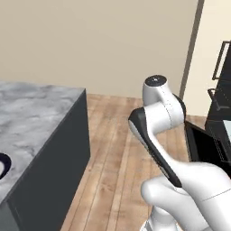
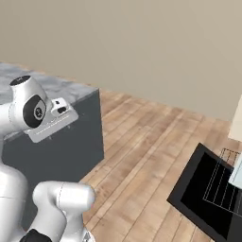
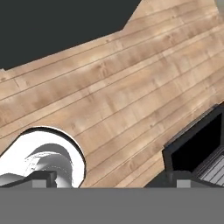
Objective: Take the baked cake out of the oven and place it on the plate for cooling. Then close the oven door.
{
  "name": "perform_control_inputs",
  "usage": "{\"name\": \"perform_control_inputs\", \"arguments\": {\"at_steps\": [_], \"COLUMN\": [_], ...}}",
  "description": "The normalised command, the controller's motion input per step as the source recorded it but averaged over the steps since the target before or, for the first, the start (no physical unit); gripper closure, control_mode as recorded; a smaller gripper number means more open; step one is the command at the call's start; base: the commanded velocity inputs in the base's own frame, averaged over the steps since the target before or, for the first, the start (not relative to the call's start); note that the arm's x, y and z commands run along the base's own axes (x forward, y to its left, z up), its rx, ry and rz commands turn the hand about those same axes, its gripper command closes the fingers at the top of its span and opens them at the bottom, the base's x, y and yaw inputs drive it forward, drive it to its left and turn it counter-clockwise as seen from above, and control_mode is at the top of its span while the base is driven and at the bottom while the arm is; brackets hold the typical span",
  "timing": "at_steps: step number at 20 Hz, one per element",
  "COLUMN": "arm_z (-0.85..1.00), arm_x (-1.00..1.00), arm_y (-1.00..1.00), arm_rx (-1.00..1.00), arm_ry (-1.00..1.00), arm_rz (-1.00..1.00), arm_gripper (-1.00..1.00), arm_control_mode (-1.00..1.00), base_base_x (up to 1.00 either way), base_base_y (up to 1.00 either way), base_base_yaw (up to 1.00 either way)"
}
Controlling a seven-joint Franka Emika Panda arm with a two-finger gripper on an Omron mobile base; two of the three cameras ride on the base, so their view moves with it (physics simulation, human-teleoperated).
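Observation:
The oven (image 1: 220,118) stands at the right edge with its black oven door (image 1: 201,145) folded down and open. The door (image 2: 203,194) lies flat above the wood floor, with a wire rack (image 2: 221,188) over it. One corner of the door (image 3: 199,144) sits at the lower right of the hand view. A sliver of the navy-rimmed plate (image 1: 2,165) shows on the marble counter (image 1: 31,117) at the far left. The cake is out of view. My gripper (image 3: 111,180) is open over bare floor, holding nothing, its fingertips (image 3: 43,178) wide apart.
The dark-sided counter island (image 2: 71,137) stands left of the arm, and wood floor (image 2: 146,142) runs between it and the oven. A beige wall (image 1: 113,40) closes off the back. A dark vertical handle (image 1: 219,60) shows above the oven.

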Motion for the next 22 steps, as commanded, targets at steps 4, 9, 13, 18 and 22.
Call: {"name": "perform_control_inputs", "arguments": {"at_steps": [4, 9, 13, 18, 22], "arm_z": [0.00, 0.00, 0.00, 0.00, 0.00], "arm_x": [0.00, 0.00, 0.00, 0.00, 0.00], "arm_y": [0.00, 0.00, 0.00, 0.00, 0.00], "arm_rx": [0.00, 0.00, 0.00, 0.00, 0.00], "arm_ry": [0.00, 0.00, 0.00, 0.00, 0.00], "arm_rz": [0.00, 0.00, 0.00, 0.00, 0.00], "arm_gripper": [-1.00, -1.00, -1.00, -1.00, -1.00], "arm_control_mode": [1.00, 1.00, 1.00, 1.00, 1.00], "base_base_x": [0.19, 0.59, 0.87, 0.56, 0.00], "base_base_y": [-0.47, -0.32, -0.20, -0.61, -0.54], "base_base_yaw": [-0.59, -0.52, -0.41, -0.33, -0.30]}}
